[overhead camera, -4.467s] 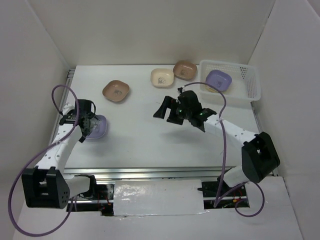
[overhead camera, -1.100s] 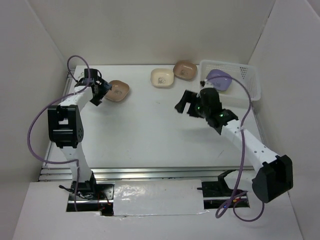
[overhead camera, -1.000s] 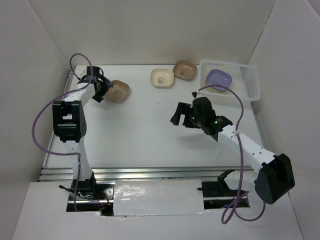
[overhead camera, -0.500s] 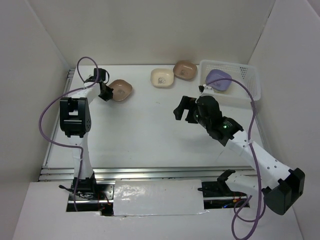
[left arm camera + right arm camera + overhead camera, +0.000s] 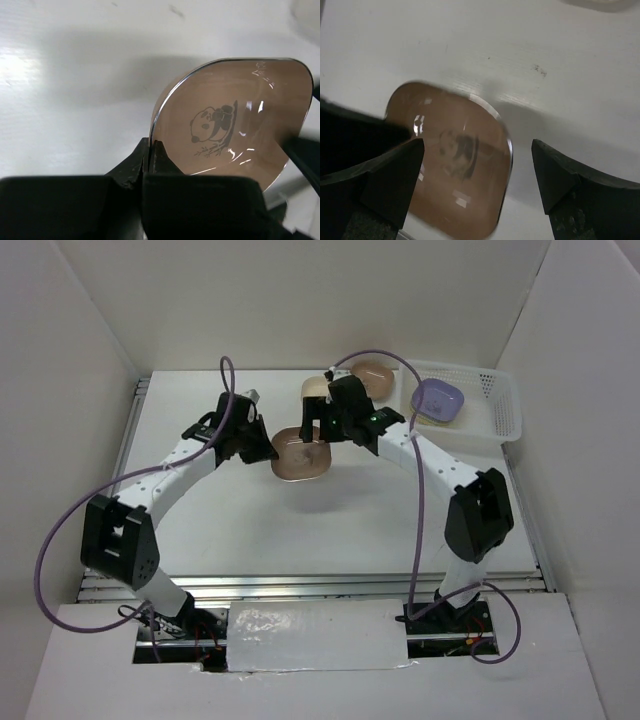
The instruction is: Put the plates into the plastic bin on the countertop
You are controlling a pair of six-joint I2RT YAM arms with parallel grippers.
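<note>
A brown plate (image 5: 300, 454) with a panda motif hangs tilted above the middle of the countertop (image 5: 250, 515). My left gripper (image 5: 264, 441) is shut on its left rim; in the left wrist view the fingers (image 5: 150, 152) pinch the plate (image 5: 230, 125). My right gripper (image 5: 326, 428) hovers open at the plate's far side. In the right wrist view the plate (image 5: 455, 160) lies between its spread fingers, with a gap at the right fingertip (image 5: 555, 175). A lilac plate (image 5: 438, 398) lies in the plastic bin (image 5: 497, 390).
A cream plate (image 5: 311, 389), partly hidden by my right gripper, and a second brown plate (image 5: 374, 371) sit at the back of the countertop. White walls enclose the back and both sides. A purple cable loops over each arm.
My left gripper shut on the brown plate at the far left and carried it, lifted, to the middle. My right arm swung left from beside the bin to that plate.
</note>
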